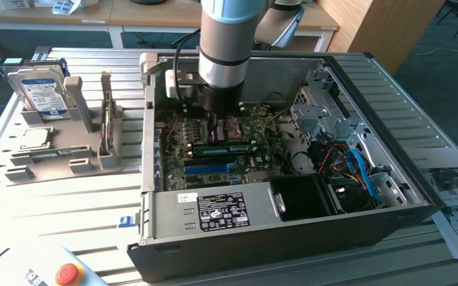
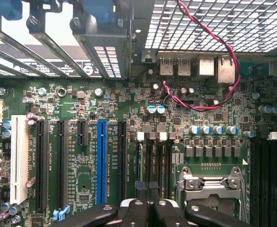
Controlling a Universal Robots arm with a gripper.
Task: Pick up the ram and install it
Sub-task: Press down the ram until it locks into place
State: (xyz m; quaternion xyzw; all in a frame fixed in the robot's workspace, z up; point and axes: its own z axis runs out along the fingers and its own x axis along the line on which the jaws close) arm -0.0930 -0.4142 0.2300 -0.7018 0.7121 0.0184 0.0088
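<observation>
Tool [image 1: 213,128] inside case; one ram [image 1: 226,148] seated.

Wooden desks [image 1: 133,12] behind — dark teal floor [image 1: 443,53] beside

A slatted metal table [image 1: 22,196] carries the open computer case [image 1: 293,238] and grey parts holder [image 1: 70,158].

glossy green motherboard [image 2: 81,101], perforated bare-metal case wall [image 2: 214,23], seemingly matt grey plastic holder [image 1: 78,140].
</observation>
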